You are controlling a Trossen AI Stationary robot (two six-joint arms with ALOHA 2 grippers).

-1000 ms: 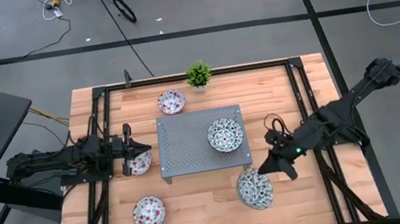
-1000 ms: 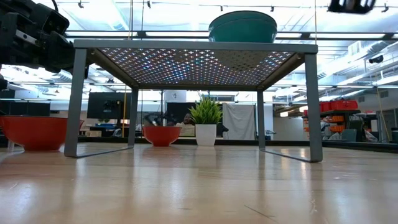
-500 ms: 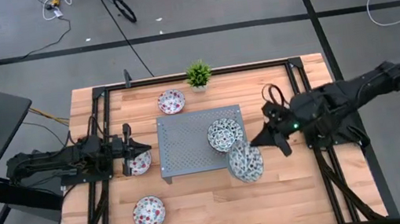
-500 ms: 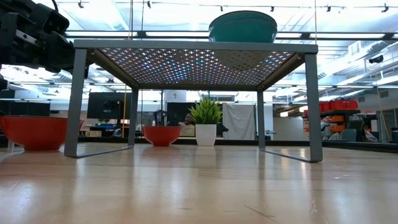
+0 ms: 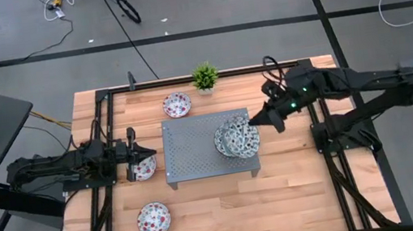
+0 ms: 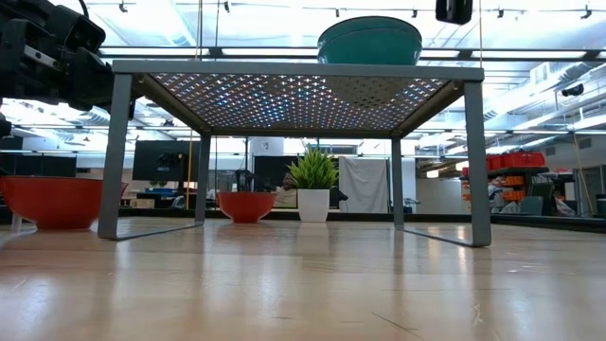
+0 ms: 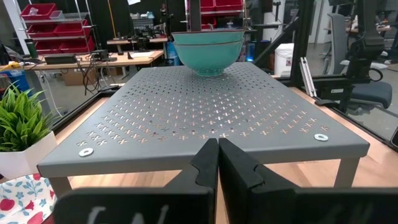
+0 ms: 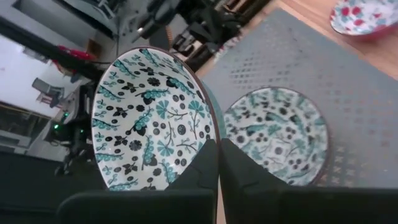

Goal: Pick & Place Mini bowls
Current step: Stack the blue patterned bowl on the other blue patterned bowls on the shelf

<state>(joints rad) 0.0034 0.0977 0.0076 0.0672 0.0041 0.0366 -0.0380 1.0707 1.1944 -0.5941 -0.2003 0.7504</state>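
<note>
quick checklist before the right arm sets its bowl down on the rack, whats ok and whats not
1. Grip: the right hand is shut on the tilted blue-green patterned white ceramic bowl, pinching its rim: ok.
2. Position: the carried bowl is over the grey perforated metal rack, by the second blue-green patterned bowl sitting there: ok.
3. Clearance between the two bowls: they overlap from above: cannot tell.
4. Bowl level for release: tilted steeply: not ok.
5. Left hand, shut and empty, rests beside the rack near a red floral white bowl, clear of the drop spot: ok.
</note>
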